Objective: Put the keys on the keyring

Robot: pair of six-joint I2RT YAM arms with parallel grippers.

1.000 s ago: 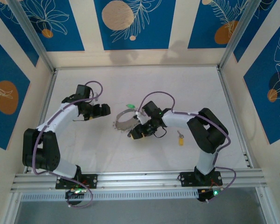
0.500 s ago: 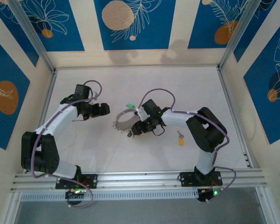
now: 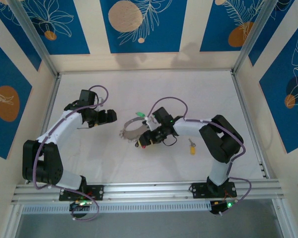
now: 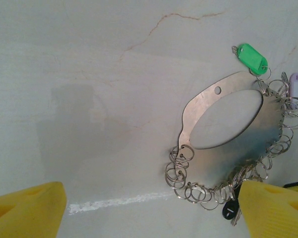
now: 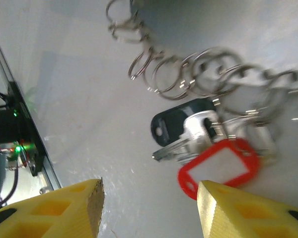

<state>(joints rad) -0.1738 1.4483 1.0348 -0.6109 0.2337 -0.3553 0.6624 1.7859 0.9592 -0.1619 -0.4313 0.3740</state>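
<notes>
Blurred small rings (image 5: pixel 273 79) along keyring (image 4: pixel 196 106)

Overhead view, two close wrist views; shared keyring (image 4: pixel 203 96)

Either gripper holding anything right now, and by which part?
Nothing held. Left gripper open near the keyring; right gripper open over the red key tag.

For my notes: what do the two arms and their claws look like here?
The left arm and right arm are alike: white tubular links between bulky black joints, with a thin purple cable looping along each. The left claw and right claw have black bodies; the wrist views show blocky yellow fingers. A green light glows at each base.
</notes>
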